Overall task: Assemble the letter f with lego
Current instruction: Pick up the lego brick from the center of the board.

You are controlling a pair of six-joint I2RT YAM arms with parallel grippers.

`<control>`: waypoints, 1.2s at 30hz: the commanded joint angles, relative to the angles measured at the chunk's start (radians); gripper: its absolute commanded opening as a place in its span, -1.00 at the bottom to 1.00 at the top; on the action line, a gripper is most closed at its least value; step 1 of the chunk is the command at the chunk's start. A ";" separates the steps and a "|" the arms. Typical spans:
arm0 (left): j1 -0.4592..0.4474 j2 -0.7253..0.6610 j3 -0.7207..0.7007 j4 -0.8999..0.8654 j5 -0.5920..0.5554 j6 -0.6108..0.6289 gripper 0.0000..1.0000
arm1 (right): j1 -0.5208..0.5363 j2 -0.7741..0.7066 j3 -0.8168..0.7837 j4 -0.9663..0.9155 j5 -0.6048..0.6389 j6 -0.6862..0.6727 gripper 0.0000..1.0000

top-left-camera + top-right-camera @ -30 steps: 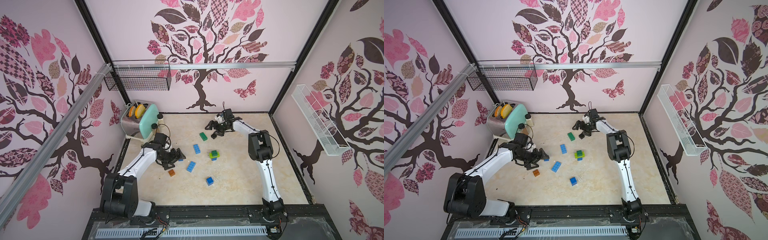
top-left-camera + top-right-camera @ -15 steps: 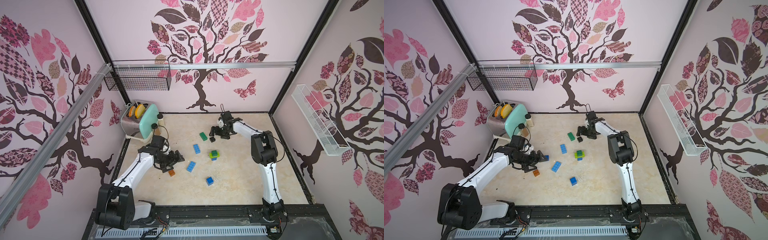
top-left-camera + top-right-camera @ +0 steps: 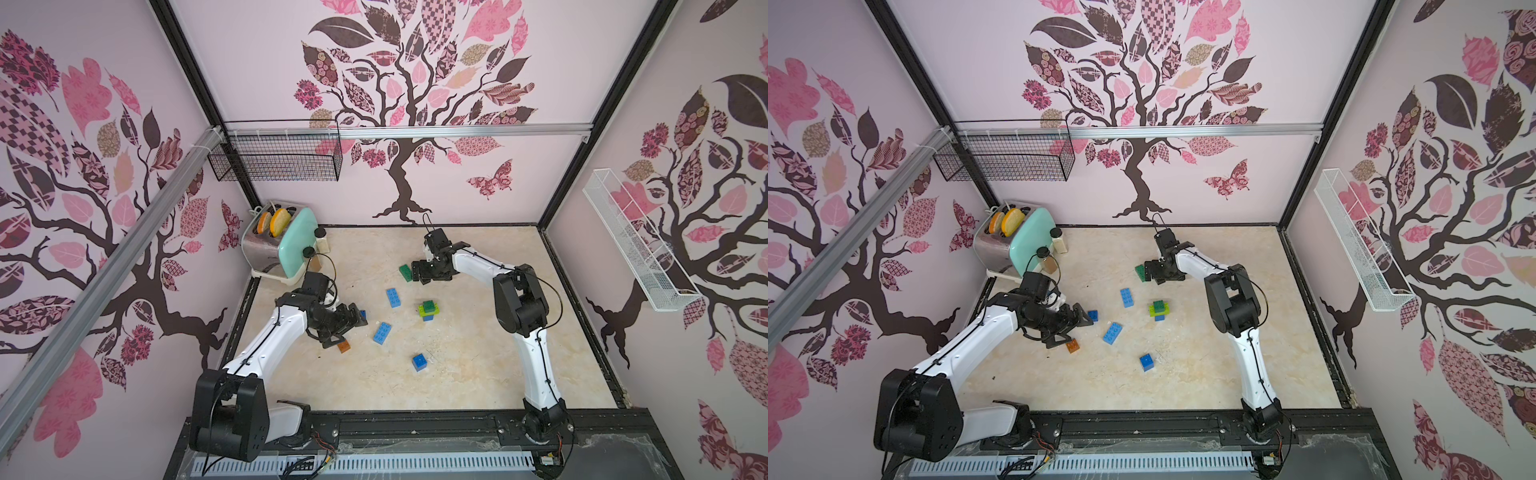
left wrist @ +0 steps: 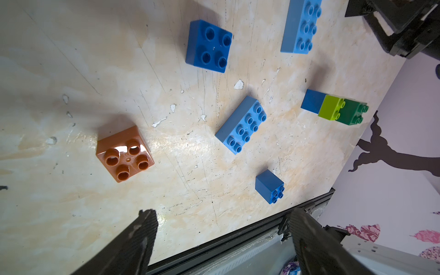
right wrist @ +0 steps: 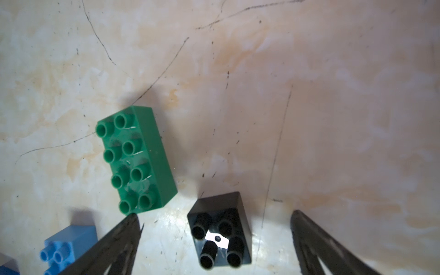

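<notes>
In both top views the lego lies scattered over the middle of the beige counter [image 3: 478, 374]. The left tool [image 3: 347, 330] hangs low at centre left, its fingers spread and holding nothing. A brown square brick [image 3: 343, 345] sits just below it in the frame, and a blue square brick [image 3: 363, 313] just to its right. Further right lie the upper light blue oblong brick [image 3: 393, 298] and the lower light blue oblong brick [image 3: 382, 333]. Next comes a small stack [image 3: 429, 310] of dark green on lime green on blue. A second blue square brick [image 3: 419, 362] sits alone lower down. Above centre the right tool [image 3: 420, 274] is also spread, with a dark green oblong brick [image 3: 405, 273] just beside it on its left in the frame.

In the left wrist view the left tool [image 4: 220, 219] stands wide over bare counter. The brown square brick [image 4: 125, 154] lies studs up, apart from both fingers. Beyond it are the blue square brick [image 4: 209, 46], the lower light blue oblong brick [image 4: 241, 125], the small stack [image 4: 333, 109] and the second blue square brick [image 4: 270, 187].

In the right wrist view the right tool [image 5: 214, 215] is spread. A black square brick [image 5: 220, 234] lies studs up between its fingers, touching neither. The dark green oblong brick [image 5: 137, 159] ends just beside one fingertip [image 5: 132, 220]; whether they touch cannot be told. A light blue brick [image 5: 69, 247] shows partly past that finger.
</notes>
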 commanded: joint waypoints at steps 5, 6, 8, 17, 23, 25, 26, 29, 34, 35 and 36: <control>0.006 -0.011 -0.009 -0.038 -0.021 0.009 0.83 | -0.001 0.011 -0.050 0.024 0.054 0.002 0.99; 0.005 -0.012 -0.009 -0.041 -0.024 0.008 0.83 | 0.000 0.010 -0.055 0.033 0.054 0.002 0.99; 0.005 -0.011 -0.013 -0.045 -0.027 0.005 0.83 | 0.006 0.009 -0.061 0.039 0.067 0.002 0.99; 0.006 -0.008 -0.038 -0.042 -0.032 -0.010 0.83 | 0.010 -0.070 -0.171 0.123 0.036 -0.175 0.22; 0.006 -0.003 -0.043 -0.031 -0.026 -0.021 0.83 | 0.011 -0.087 -0.193 0.129 0.014 -0.164 0.22; 0.006 -0.005 -0.041 -0.030 -0.026 -0.021 0.83 | 0.011 -0.075 -0.182 0.129 0.015 -0.167 0.22; 0.006 -0.003 -0.040 -0.033 -0.026 -0.020 0.83 | 0.013 -0.069 -0.171 0.122 0.014 -0.169 0.22; 0.005 -0.001 -0.040 -0.038 -0.027 -0.015 0.83 | 0.015 -0.048 -0.136 0.113 0.021 -0.183 0.21; 0.006 0.005 -0.047 -0.038 -0.029 -0.015 0.83 | 0.019 -0.018 -0.087 0.097 0.023 -0.199 0.15; 0.005 0.006 -0.047 -0.037 -0.029 -0.016 0.83 | 0.018 -0.015 -0.084 0.097 0.025 -0.201 0.15; 0.006 0.007 -0.047 -0.037 -0.030 -0.016 0.83 | 0.020 -0.012 -0.077 0.093 0.025 -0.203 0.16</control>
